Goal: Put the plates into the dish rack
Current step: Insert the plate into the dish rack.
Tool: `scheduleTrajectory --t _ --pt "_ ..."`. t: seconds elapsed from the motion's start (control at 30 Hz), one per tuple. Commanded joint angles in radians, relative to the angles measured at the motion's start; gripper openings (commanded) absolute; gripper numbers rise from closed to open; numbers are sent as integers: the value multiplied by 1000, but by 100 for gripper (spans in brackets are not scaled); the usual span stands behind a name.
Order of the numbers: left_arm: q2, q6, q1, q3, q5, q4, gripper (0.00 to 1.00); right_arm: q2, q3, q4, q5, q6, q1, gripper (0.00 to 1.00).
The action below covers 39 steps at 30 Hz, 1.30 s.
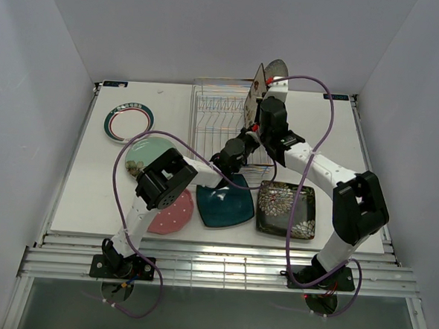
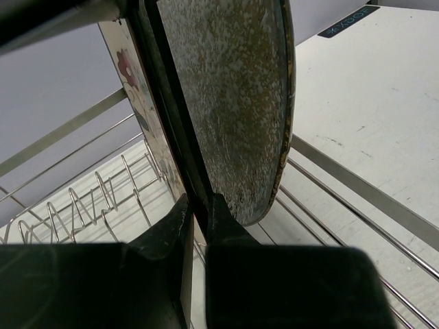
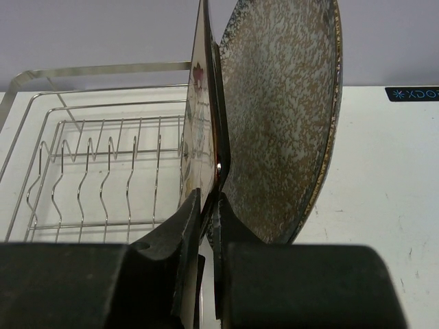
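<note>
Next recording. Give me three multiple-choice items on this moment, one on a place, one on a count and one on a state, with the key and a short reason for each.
1. Where in the dish rack do the two loaded plates stand?
A) left end
B) middle
C) right end

2. How many plates lie flat on the table?
A) three
B) five
C) seven

3. How does the speckled grey plate sit?
A) upright on its edge
B) flat, face up
C) upside down on the table

Key:
1 C: the top view shows the cream floral plate and the speckled grey plate at the rack's right end, and the prongs to their left hold nothing.
2 B: the white teal-rimmed, mint, pink, teal and black floral plates lie flat.
3 A: both wrist views show it standing on edge beside the cream floral plate.
</note>
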Motion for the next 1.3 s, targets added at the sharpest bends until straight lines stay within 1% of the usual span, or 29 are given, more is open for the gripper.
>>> scheduleTrajectory --t 0.0,0.23,0.6,0.7,0.8,0.97,1.27 --pt "9 22 26 24 33 -140 0 -32 65 126 -137 -11 51 8" --pt "26 20 35 16 21 -146 0 -31 43 140 -135 -8 51 8" --pt "64 -9 57 39 26 -207 0 -54 -17 157 -133 -13 52 8" --pt "66 -9 58 38 26 -213 3 -58 -33 157 -130 -8 52 8" --pt "63 -10 58 41 26 -222 9 -65 -46 160 -132 -2 52 9" --pt "43 -16 58 26 35 -236 31 -83 -70 157 -129 6 52 12" --pt "-9 -35 57 -37 29 -235 34 -135 -124 163 -115 12 52 13"
